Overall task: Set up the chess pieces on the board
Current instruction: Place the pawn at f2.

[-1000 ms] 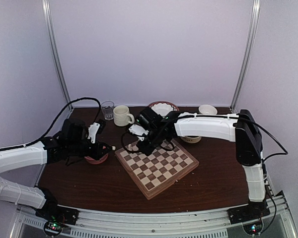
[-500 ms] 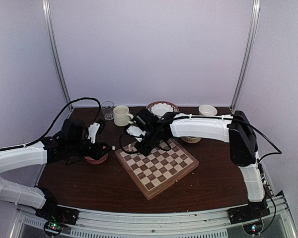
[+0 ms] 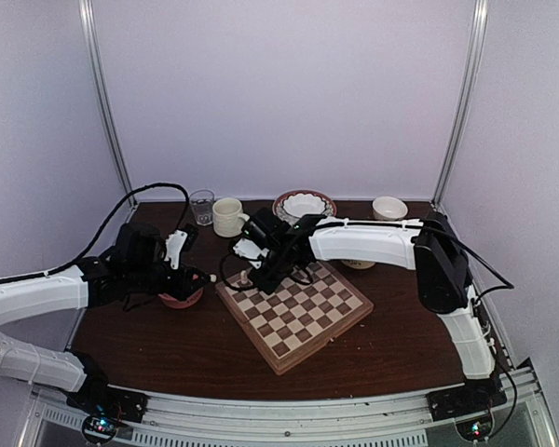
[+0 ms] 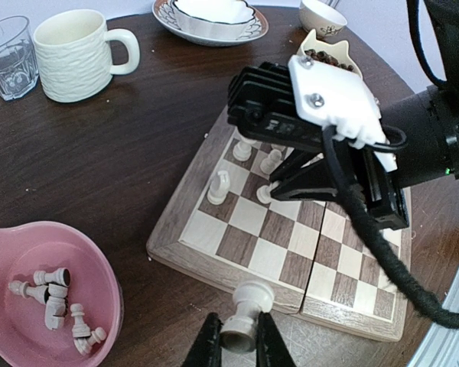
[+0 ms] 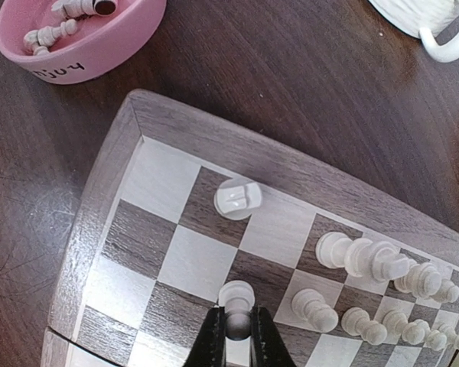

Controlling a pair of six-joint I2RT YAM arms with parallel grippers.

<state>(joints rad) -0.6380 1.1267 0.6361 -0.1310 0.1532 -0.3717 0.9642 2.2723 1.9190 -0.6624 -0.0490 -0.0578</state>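
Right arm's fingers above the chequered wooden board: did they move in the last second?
Yes. The right fingers slid left along the checkered wooden chessboard's far edge, toward its left corner.

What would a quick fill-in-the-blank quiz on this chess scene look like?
1. The spare chess pieces lie in a ____ bowl.
2. The arm reaching over the board is the ____ one.
3. The left gripper and the right gripper each grip ____ piece.
Missing words: pink, right, one.
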